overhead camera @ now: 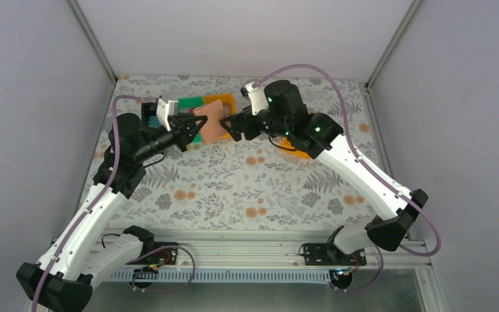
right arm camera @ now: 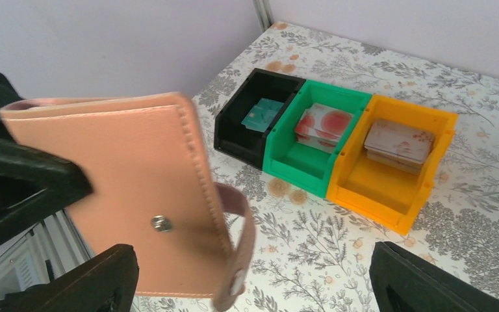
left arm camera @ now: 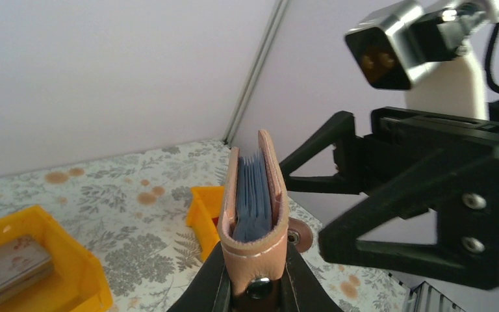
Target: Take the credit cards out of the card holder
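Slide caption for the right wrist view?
Card holder gripped by left end effector, tab hanging; cards in three bins behind.

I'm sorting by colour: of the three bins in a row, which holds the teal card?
The black bin at the row's end; the green bin and orange bin hold pale, reddish-marked cards.

Left tool (overhead camera: 199,123) grips card holder (overhead camera: 214,121) off table (overhead camera: 234,188); right tool (overhead camera: 227,127) just beside it.

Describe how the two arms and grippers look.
The left arm and right arm have white links and black joints; a purple cable runs along each. The right one shows green lights. The left gripper and right gripper are black, with triangular frames.
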Controlling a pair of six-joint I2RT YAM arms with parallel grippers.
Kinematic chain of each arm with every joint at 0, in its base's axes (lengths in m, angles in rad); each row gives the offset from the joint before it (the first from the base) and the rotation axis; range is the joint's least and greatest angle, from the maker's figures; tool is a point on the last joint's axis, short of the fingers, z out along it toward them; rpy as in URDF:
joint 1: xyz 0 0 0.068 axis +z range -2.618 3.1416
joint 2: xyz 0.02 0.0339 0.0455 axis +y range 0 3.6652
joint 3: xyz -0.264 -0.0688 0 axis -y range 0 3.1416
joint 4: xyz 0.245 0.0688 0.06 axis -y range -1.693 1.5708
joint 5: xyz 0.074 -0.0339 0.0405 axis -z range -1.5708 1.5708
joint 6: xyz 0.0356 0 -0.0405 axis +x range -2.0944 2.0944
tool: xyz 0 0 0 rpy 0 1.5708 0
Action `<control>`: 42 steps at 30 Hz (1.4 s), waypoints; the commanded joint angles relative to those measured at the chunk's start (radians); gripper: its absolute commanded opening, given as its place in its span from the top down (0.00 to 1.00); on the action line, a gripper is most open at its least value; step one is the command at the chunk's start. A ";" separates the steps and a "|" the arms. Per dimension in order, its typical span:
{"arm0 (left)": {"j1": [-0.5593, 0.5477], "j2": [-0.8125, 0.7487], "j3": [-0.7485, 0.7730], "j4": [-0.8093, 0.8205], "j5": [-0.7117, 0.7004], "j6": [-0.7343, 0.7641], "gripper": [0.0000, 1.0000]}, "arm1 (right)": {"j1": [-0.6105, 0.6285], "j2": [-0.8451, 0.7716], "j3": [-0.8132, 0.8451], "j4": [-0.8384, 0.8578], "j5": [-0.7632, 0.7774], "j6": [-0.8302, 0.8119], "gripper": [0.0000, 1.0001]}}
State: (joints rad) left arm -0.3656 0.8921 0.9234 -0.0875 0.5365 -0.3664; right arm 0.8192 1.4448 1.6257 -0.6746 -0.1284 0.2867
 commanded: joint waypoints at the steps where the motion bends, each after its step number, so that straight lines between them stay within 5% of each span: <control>1: 0.002 -0.020 0.029 0.085 0.069 0.044 0.98 | -0.042 -0.029 0.012 -0.012 -0.063 -0.074 0.10; 10: 0.000 0.001 0.044 0.074 0.092 0.064 0.98 | -0.105 -0.084 0.015 -0.090 -0.071 -0.144 0.13; 21: -0.001 0.011 0.069 0.092 0.259 0.204 0.98 | -0.109 -0.121 -0.022 -0.101 -0.362 -0.302 0.21; 30: -0.001 0.044 0.144 -0.100 0.673 0.585 0.98 | -0.120 -0.164 -0.001 -0.174 -0.398 -0.442 0.41; 37: -0.016 0.070 0.141 -0.016 0.738 0.531 0.98 | -0.120 -0.175 -0.055 -0.206 -0.496 -0.452 0.42; 42: -0.017 0.095 0.207 -0.148 0.775 0.652 0.98 | -0.120 -0.202 -0.072 -0.223 -0.504 -0.483 0.43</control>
State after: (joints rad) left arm -0.3733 0.9771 1.0576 -0.1757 1.2030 0.1658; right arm 0.7086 1.2667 1.5723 -0.8795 -0.6106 -0.1608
